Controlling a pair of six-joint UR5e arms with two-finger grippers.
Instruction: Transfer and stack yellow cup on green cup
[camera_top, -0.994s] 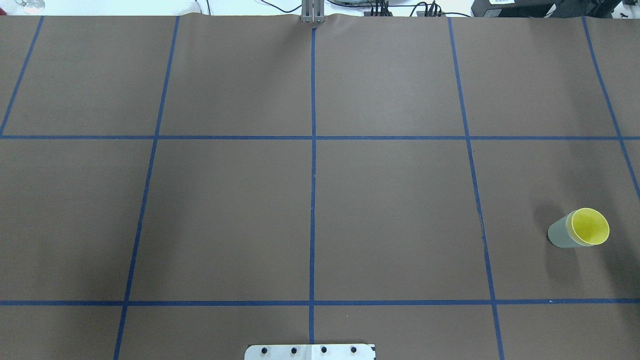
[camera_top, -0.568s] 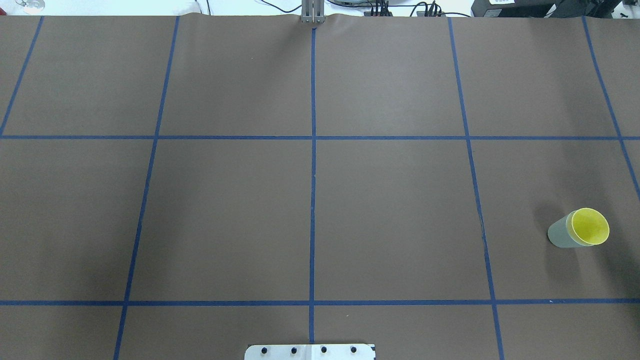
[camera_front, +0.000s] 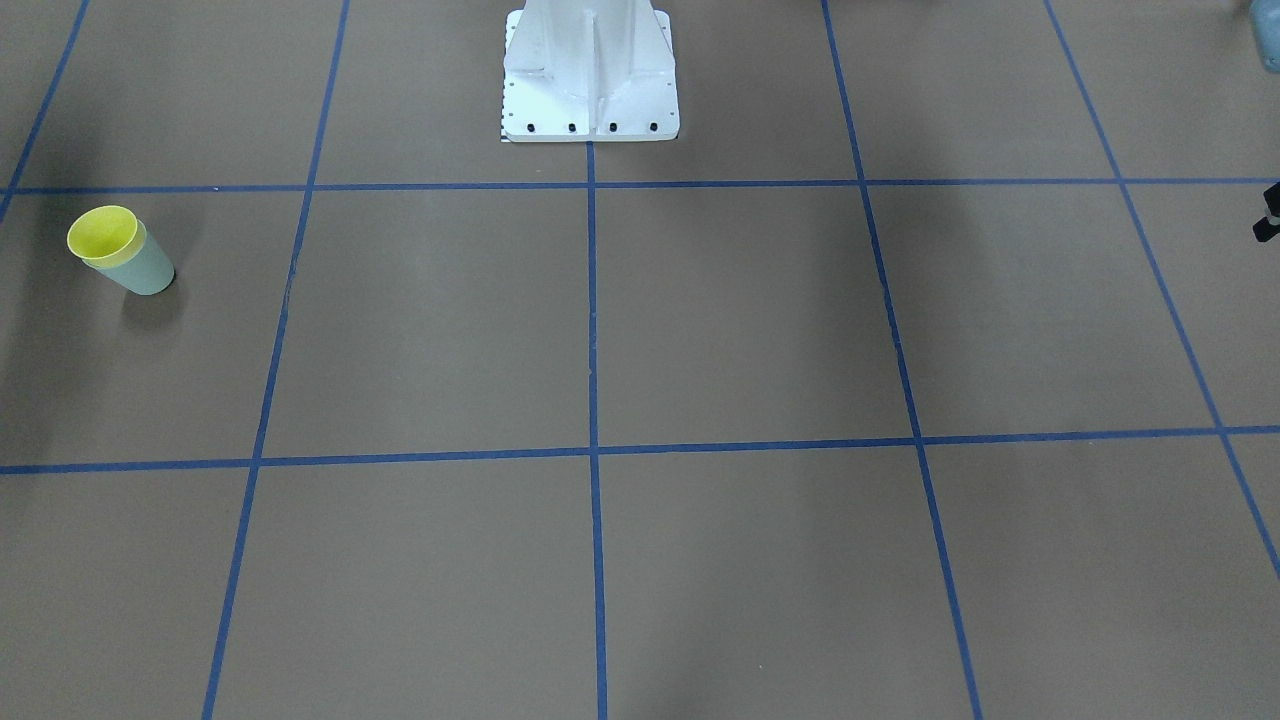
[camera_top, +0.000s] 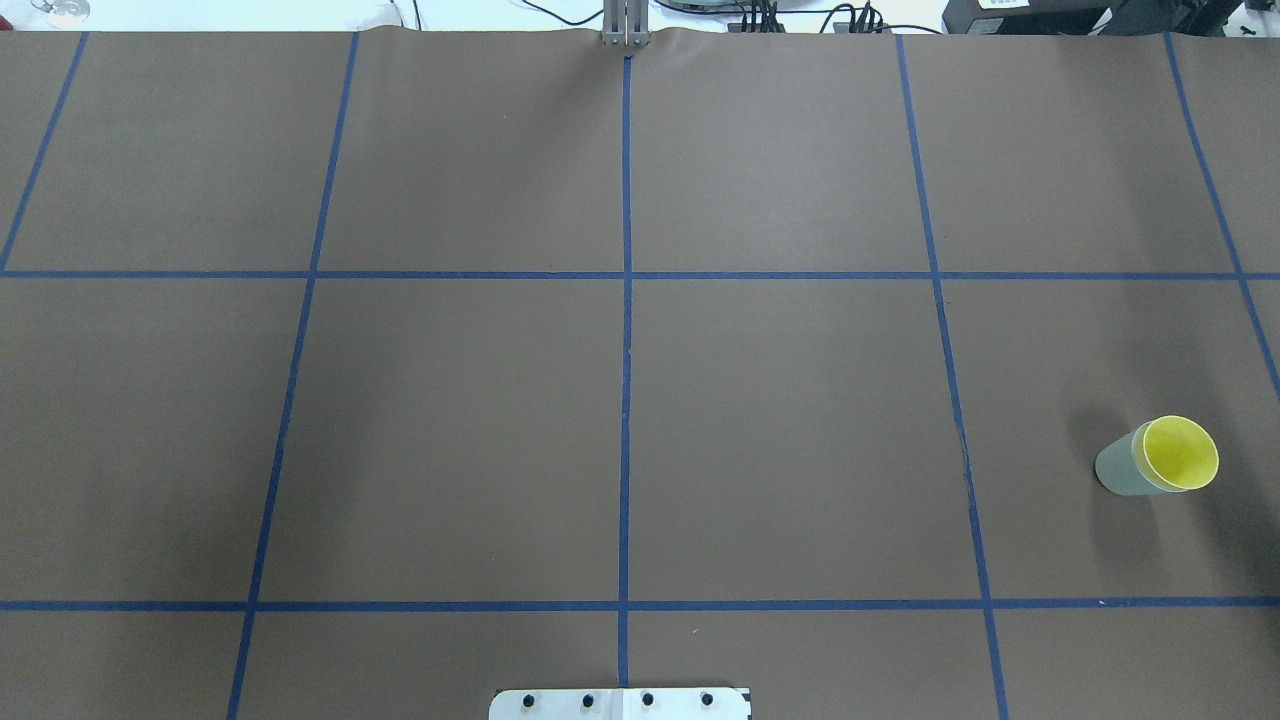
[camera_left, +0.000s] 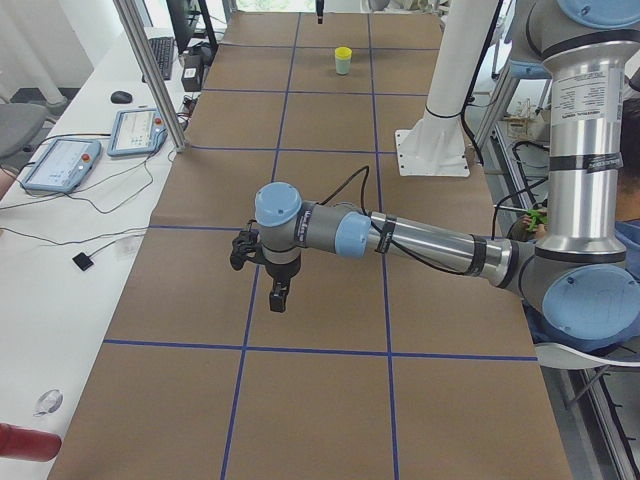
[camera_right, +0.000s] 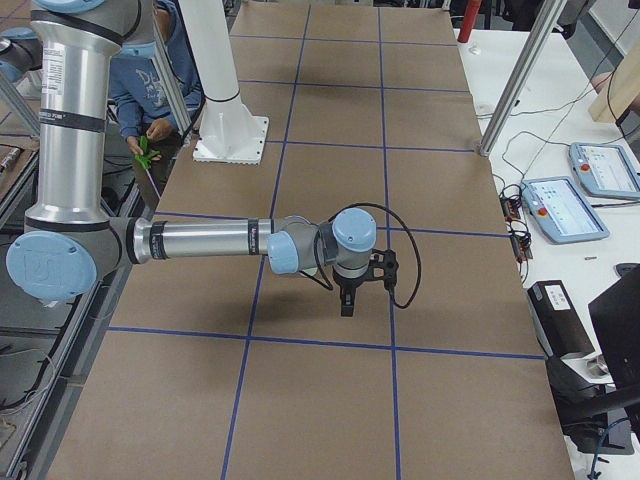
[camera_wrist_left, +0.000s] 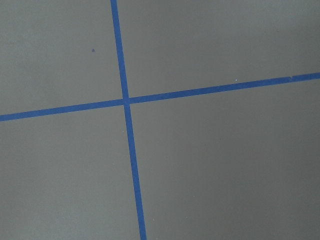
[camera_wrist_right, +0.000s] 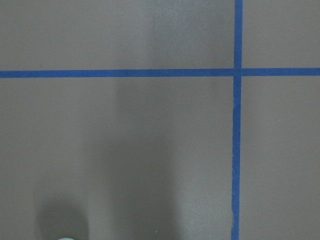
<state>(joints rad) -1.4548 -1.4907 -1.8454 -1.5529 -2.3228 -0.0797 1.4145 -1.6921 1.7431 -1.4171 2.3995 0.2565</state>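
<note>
The yellow cup (camera_top: 1180, 453) sits nested inside the green cup (camera_top: 1118, 470), upright at the table's right side. The pair also shows in the front-facing view, yellow cup (camera_front: 103, 233) in green cup (camera_front: 148, 270), and far off in the exterior left view (camera_left: 343, 60). My left gripper (camera_left: 279, 297) hangs over the table's left end, far from the cups; I cannot tell if it is open. My right gripper (camera_right: 346, 300) hangs over the right end, beyond the cups; I cannot tell if it is open. Neither holds anything that I can see.
Blue tape lines (camera_top: 625, 400) divide the brown table cover into squares. The robot's white base (camera_front: 590, 70) stands at the near middle edge. Teach pendants (camera_left: 60, 165) lie on a side bench by a metal post (camera_left: 150, 70). A person (camera_right: 150, 90) sits beside the robot.
</note>
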